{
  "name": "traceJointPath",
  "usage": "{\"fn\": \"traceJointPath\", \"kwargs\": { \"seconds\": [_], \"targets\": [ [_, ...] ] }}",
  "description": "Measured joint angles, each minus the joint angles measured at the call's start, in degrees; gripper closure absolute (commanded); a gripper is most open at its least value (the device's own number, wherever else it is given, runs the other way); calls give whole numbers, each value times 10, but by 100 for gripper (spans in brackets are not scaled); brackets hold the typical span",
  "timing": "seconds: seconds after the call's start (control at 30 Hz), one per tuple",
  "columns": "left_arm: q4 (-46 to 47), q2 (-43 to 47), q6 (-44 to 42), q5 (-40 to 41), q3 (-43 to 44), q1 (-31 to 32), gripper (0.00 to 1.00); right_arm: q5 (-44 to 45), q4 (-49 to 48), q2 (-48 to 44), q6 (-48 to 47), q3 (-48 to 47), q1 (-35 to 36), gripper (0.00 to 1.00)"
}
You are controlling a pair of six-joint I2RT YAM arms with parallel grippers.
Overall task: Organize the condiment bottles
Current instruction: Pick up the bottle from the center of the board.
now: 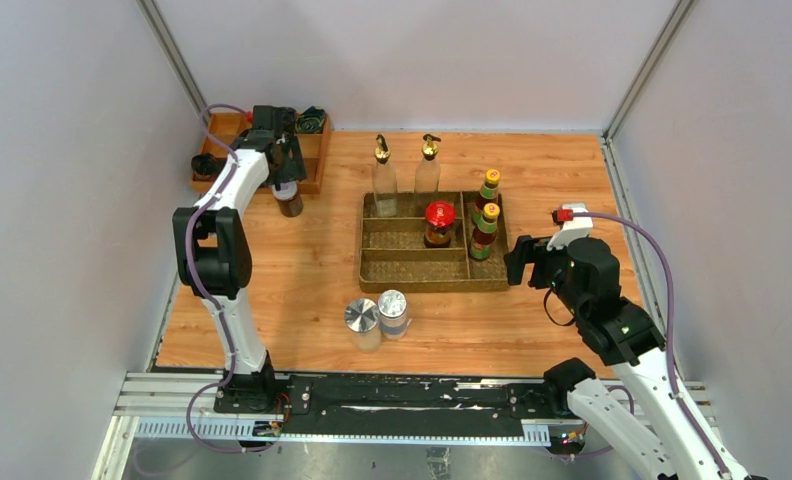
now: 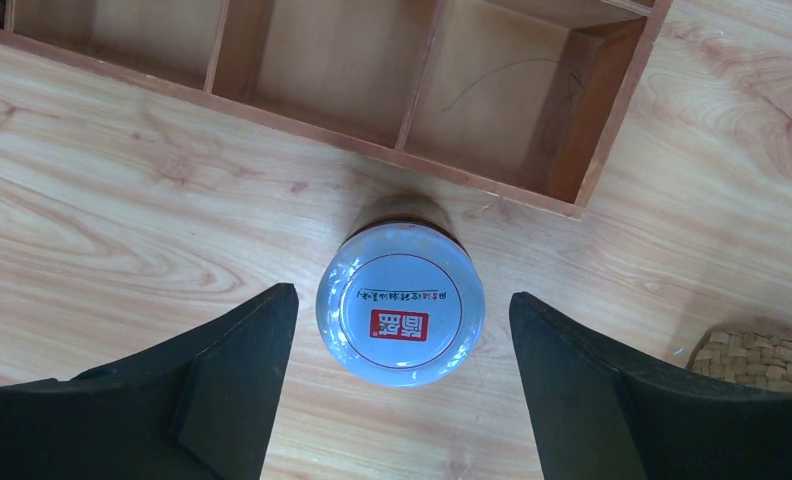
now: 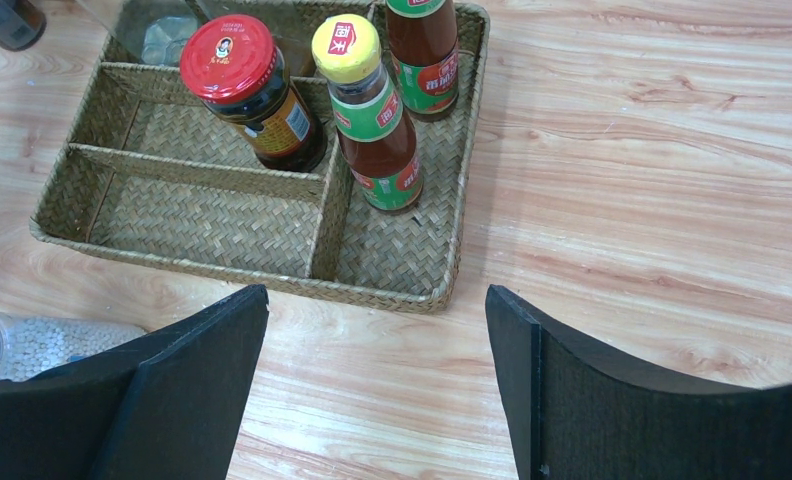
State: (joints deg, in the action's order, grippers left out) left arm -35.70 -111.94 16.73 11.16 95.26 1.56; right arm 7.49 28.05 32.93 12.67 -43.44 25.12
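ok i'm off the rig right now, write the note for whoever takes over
Left gripper: open above the white-lidded jar, not gripping; the jar stands on the table beside the wooden tray.
Right gripper: open, empty, near the woven tray's right side.
Done: red-lidded jar and both sauce bottles in the woven tray; two clear bottles at its far side.
To do: the white-lidded jar and two silver-lidded shakers, on the table in front of the tray.

A wooden box (image 1: pixel 321 160) sits at the back left of the table (image 1: pixel 302 270). A dark cloth roll (image 1: pixel 312 121) lies in it. A woven tray (image 1: pixel 432 287) sits mid-table.
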Motion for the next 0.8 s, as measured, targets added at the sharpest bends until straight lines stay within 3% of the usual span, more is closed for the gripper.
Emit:
{"fn": "traceJointPath", "kwargs": {
  "seconds": [0.4, 0.8],
  "targets": [
    [14, -3, 1, -15, -20, -3, 21, 0, 0, 4, 0, 0, 0, 14],
    [17, -5, 7, -18, -31, -3, 44, 0, 0, 3, 0, 0, 0, 14]
  ]
}}
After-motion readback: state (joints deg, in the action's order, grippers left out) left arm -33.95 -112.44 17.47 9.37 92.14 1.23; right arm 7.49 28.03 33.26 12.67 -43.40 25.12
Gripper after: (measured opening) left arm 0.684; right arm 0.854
